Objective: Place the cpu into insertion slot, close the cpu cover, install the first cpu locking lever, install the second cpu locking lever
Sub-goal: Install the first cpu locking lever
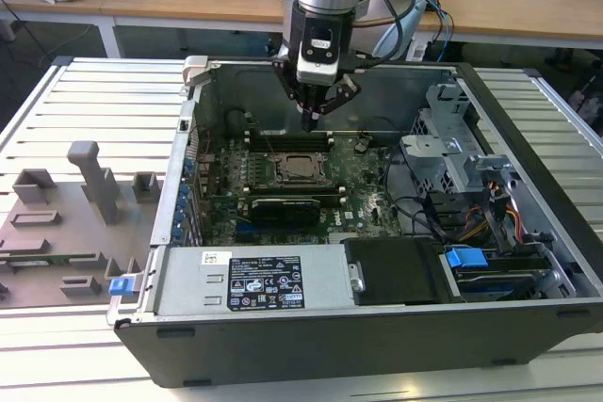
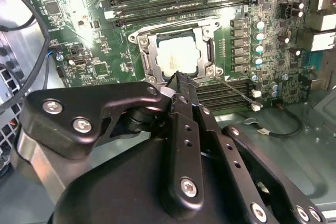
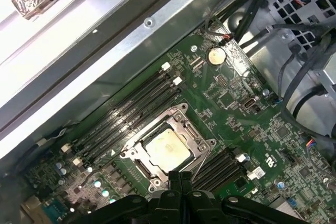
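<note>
1. The worktop (image 1: 94, 105) carries an open computer case (image 1: 311, 336) that takes up the middle and right of the exterior view.
2. The green motherboard (image 1: 367, 176) lies flat on the case floor, at the centre of the frame.
3. The claw (image 1: 311, 118) hangs point-down in the upper middle of the exterior view, above the far edge of the board. Its fingers are pressed together and we see nothing between them.
4. The insertion slot (image 1: 279, 168) sits just below the claw's tip in that frame and slightly toward the exterior view's left. We judge that a short drop toward the near side of the case would reach it.
5. The cpu cover (image 3: 181, 124) lies flat on the slot, and its square window frames the chip.
6. The cpu (image 3: 167, 149) is seated in the slot, pale top up, square to the rim. In both wrist views the joined fingertips overlap the edge of the cover nearest the claw.
7. A thin wire lever (image 2: 241, 92) runs out from one corner of the slot. Its long axis slants across the memory slots (image 2: 220, 100) beside it. To us it looks unhooked, though we cannot be sure.
</note>
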You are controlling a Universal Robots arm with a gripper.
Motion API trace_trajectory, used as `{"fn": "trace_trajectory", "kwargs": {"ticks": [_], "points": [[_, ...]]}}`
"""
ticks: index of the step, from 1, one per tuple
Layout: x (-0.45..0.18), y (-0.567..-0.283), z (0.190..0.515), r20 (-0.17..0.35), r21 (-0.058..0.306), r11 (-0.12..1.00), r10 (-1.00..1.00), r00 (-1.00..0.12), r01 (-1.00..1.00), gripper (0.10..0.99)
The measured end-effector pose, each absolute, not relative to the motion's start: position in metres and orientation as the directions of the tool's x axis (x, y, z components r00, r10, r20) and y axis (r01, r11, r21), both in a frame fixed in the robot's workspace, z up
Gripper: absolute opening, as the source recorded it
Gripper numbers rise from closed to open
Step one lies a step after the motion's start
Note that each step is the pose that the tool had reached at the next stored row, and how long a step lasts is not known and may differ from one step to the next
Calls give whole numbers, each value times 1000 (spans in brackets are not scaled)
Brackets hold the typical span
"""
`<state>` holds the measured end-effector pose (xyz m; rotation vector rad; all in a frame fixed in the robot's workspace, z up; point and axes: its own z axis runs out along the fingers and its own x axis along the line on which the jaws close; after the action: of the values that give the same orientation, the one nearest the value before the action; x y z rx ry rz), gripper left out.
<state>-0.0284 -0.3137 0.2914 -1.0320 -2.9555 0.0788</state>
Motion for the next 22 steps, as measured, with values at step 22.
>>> {"fn": "trace_trajectory", "kwargs": {"ticks": [22], "points": [[-28, -314, 291, -7, -51, 874, 484, -875, 484, 106]]}}
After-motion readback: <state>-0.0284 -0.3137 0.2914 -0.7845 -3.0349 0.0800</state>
